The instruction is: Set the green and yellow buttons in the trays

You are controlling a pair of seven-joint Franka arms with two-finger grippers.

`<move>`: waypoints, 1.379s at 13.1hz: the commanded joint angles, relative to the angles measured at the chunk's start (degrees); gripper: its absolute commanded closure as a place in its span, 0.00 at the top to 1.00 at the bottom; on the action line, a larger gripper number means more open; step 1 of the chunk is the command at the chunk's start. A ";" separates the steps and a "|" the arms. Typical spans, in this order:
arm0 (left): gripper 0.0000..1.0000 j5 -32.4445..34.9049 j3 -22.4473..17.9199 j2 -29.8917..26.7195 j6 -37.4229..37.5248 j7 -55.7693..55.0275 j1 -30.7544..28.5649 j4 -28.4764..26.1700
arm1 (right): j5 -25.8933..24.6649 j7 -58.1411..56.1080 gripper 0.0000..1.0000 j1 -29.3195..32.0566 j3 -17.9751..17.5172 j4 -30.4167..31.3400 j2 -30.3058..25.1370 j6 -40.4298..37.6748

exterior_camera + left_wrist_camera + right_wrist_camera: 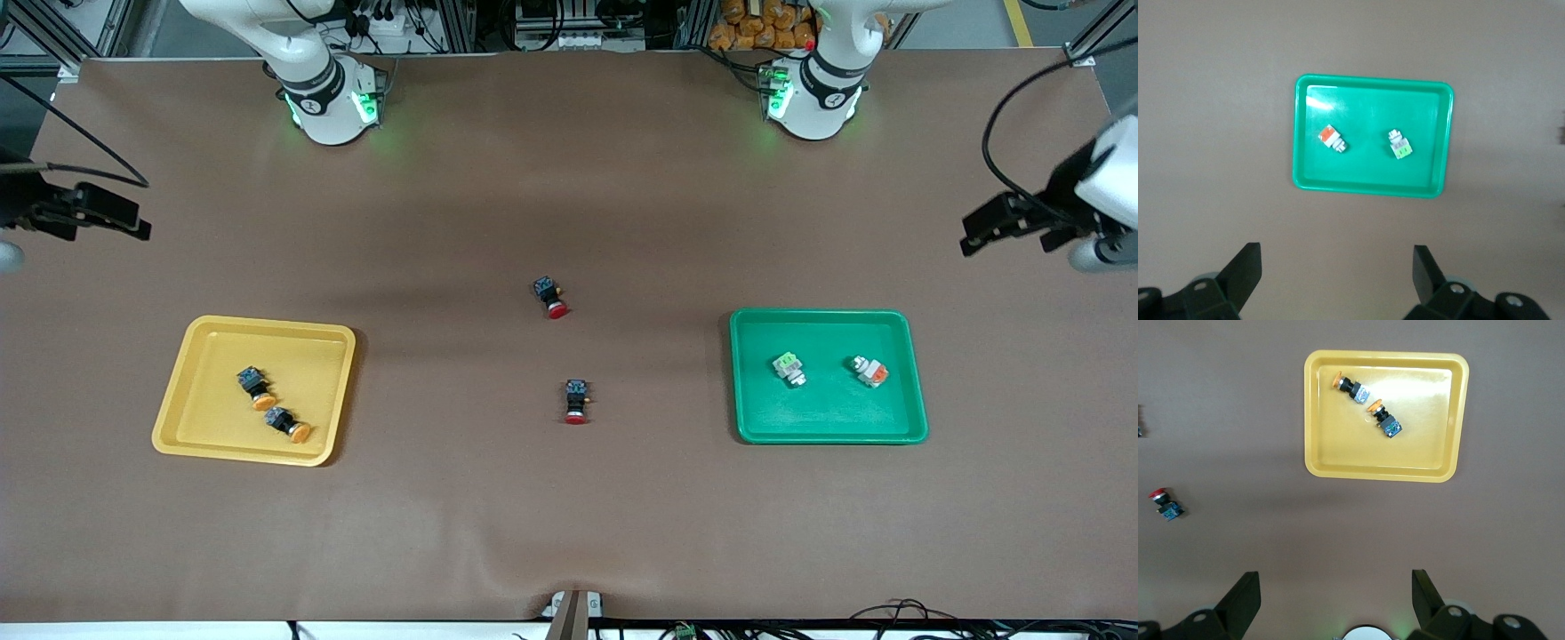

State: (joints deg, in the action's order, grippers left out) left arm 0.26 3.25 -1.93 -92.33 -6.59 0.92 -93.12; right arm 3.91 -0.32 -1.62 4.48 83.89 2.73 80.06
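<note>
Yellow tray (191, 356): toward right arm's end; two orange-capped buttons (256, 387) lying inside.
Green tray (911, 373): toward left arm's end; green-faced button (789, 368), orange-faced button (869, 371) inside.
Red-capped buttons (576, 400): two, mid-table.
Left gripper (1337, 273): raised, fingers spread, empty.
Right gripper (1336, 595): raised, fingers spread, empty.

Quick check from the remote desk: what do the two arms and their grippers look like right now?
Both arms are white with black joint rings, and green lights glow at their bases. The left arm has a black cable looping near its wrist. The left gripper and right gripper each have two flat black fingers on black mounts with round silver screws. No sleeves are visible.
</note>
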 commanded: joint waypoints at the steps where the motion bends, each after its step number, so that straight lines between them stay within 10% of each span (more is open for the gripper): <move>1: 1.00 -0.78 -0.88 -6.41 -0.21 -0.18 1.97 -6.88 | -1.01 1.47 1.00 3.64 -4.21 1.37 -2.99 -0.25; 18: 1.00 0.01 -3.17 -5.37 5.50 0.09 4.35 -2.59 | -1.36 0.50 1.00 3.73 -3.69 1.19 -4.31 -0.60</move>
State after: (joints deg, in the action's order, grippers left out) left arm 0.25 0.47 -8.30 -88.45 -6.60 4.97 -97.50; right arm 3.39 0.22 0.80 1.98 83.94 -0.35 79.54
